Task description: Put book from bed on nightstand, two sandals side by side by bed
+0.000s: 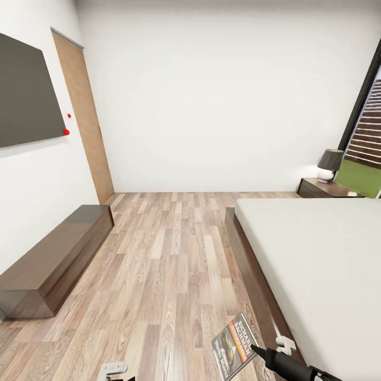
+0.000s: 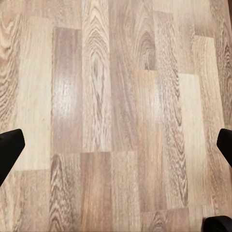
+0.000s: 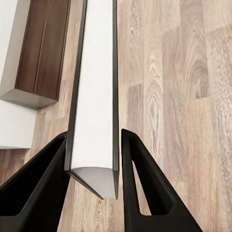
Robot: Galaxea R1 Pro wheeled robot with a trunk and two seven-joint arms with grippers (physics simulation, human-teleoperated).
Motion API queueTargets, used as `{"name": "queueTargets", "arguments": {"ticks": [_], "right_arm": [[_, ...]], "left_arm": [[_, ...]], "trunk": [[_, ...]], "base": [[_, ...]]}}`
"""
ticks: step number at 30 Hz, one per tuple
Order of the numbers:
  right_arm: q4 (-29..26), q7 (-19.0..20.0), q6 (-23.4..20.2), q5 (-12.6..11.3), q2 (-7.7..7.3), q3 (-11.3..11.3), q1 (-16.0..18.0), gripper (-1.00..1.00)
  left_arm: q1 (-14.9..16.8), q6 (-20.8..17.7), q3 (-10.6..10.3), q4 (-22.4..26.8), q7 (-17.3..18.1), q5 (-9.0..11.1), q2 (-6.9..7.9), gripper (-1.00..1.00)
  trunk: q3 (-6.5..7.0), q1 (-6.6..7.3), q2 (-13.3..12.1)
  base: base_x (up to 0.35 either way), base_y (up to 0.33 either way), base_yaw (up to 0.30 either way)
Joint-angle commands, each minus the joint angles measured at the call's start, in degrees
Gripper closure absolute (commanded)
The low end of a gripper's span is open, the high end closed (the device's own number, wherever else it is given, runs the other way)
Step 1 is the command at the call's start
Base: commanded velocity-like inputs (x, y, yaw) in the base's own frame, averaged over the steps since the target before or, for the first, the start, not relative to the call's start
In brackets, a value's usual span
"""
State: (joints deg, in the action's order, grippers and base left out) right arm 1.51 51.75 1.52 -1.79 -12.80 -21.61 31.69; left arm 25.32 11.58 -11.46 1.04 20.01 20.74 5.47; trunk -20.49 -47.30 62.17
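**Book in the claw, nightstand a long way off**

Nearest of all, low at the front of the head view, the right claw [image 1: 254, 349] is clamped on the book [image 1: 236, 346], the cover tilted up over the floor just beside the foot of the bed [image 1: 317, 264]. From the wrist, the book [image 3: 94, 96] shows edge-on between the two black fingers [image 3: 145, 193], pinched near one end with most of its length sticking out beyond the tips. That is my worry: held so near one edge, a thick hardcover could pivot or slip out if the arm swings or the base jolts on the way, and it would land on the planks rather than the nightstand [image 1: 324, 188], which stands far off by the window with its lamp [image 1: 329, 164]. The protruding book could also catch the bed frame in passing.

The left claw [image 2: 116, 145] hangs spread wide, holding nothing, over bare floor [image 1: 169, 264].

The room is white-walled, the floor brown wood plank with a slight sheen. A long low cabinet [image 1: 53, 259] lies along the left wall, under a dark panel [image 1: 26, 92]. The mattress is plain off-white.
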Motion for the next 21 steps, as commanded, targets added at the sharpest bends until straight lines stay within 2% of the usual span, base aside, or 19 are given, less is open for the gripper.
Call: {"name": "queueTargets", "arguments": {"ticks": [1,21], "right_arm": [[0.2,0.1,0.2,-0.2,-0.03,0.0,0.1,1.00],[0.2,0.2,0.2,-0.2,-0.03,0.0,0.1,1.00]], "left_arm": [[0.0,0.2,-0.5,-0.1,0.2,0.5,0.03,-1.00],[0.0,0.2,-0.5,-0.1,0.2,0.5,-0.02,-1.00]], "trunk": [[-0.07,0.00,0.0],[1.51,0.00,0.0]], "base": [[0.000,0.000,0.000],[0.000,0.000,0.000]]}}
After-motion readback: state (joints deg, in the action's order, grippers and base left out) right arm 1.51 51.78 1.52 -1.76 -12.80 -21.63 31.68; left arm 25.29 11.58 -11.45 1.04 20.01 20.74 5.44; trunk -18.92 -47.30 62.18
